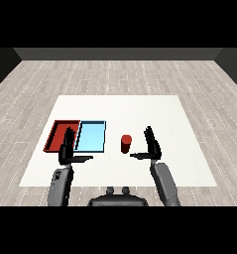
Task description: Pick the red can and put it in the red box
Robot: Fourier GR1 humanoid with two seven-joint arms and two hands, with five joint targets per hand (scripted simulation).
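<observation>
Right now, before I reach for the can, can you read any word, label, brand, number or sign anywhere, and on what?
None to read. The red can shows plain red with no label. The red tray, the light blue tray and the white table bear no marks. Neither the left hand nor the right hand carries text.

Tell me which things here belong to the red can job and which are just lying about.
Belongs to the job:
red can, upright on the table
red tray
right robot hand, open beside the can

Just lying about:
light blue tray
left robot hand, open, holding nothing
</observation>
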